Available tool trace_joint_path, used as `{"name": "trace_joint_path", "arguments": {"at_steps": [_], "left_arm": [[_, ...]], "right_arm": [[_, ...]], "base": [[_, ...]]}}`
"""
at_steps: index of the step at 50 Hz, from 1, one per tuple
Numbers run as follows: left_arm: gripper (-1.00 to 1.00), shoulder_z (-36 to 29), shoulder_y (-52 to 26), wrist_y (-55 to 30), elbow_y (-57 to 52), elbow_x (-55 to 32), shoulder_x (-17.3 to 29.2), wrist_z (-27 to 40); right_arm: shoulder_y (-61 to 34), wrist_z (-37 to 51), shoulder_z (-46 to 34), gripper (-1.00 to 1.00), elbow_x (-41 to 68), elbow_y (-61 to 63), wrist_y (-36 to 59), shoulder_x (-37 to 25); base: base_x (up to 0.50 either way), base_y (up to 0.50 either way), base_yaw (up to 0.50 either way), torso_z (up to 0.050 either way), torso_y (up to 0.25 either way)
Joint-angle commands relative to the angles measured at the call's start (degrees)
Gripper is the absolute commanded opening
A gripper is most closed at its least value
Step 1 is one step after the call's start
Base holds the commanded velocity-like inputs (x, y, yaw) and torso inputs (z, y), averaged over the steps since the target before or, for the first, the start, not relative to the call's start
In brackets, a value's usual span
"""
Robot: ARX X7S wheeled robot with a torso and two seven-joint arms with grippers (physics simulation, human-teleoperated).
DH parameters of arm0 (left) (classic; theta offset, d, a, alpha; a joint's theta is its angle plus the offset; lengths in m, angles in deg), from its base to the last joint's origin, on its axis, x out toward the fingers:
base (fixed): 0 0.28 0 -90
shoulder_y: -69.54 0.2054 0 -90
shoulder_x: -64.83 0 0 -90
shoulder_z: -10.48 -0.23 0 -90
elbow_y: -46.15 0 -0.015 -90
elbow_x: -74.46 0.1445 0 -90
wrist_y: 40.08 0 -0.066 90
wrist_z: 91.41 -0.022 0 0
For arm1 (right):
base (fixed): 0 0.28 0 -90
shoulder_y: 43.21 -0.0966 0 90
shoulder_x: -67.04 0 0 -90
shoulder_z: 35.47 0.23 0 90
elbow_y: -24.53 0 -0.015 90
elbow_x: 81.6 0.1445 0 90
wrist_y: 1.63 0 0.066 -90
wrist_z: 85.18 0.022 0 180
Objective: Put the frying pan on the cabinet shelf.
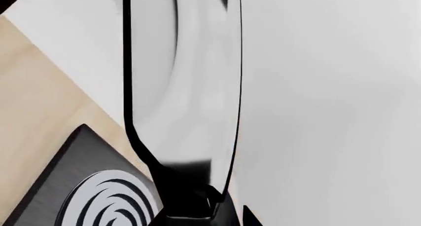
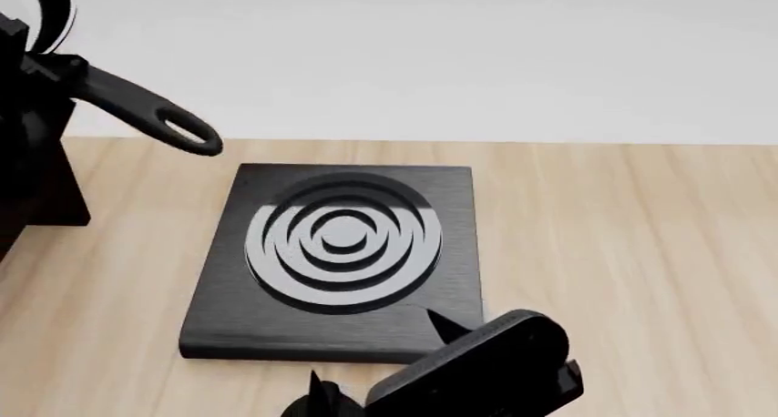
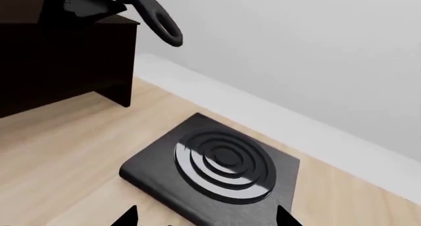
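Head view: the frying pan [image 2: 127,103] is up at the far left, raised above the bench [image 2: 632,244], its long black handle slanting down and to the right and ending in a loop that hangs in the air past the edge of the cabinet shelf [image 2: 36,176]. Only a sliver of the pan's pale rim shows at the upper left corner. The cabinet shelf is a very dark block at the left edge, standing on the bench. The square burner plate [image 2: 334,258] with its pale concentric rings lies flat near the middle of the bench, well apart from the cabinet.

The right tool [image 2: 377,362] sits low at the near edge, just beside the near side of the burner plate. In the right wrist view its two dark fingertips [image 3: 125,217] stand wide apart with nothing between them.

The left wrist view shows the pan [image 1: 191,88] very close, its pale inner base and thin dark rim running down the middle of the frame, with the burner plate [image 1: 98,196] below. The left tool's dark fingers show at the bottom of the view, pinching the pan and holding it up.
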Motion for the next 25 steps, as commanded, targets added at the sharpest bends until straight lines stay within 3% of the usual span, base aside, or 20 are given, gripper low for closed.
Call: {"name": "trace_joint_path", "arguments": {"at_steps": [1, 25], "left_arm": [[-1.00, 2.18, -5.58, 1.67, 7.37, -2.39, 3.57, -5.65], [-1.00, 10.84, -4.84, 6.65, 16.37, -8.49, 5.98, -7.37]], "right_arm": [[1.35, 0.47, -0.23, 1.00, 0.01, -0.64, -1.30, -0.39], [1.93, 1.41, -1.93, 1.00, -0.04, -2.00, -2.66, -0.56]], "base": [[0.00, 0.00, 0.00, 0.000, 0.000], [0.00, 0.00, 0.00, 0.000, 0.002]]}}
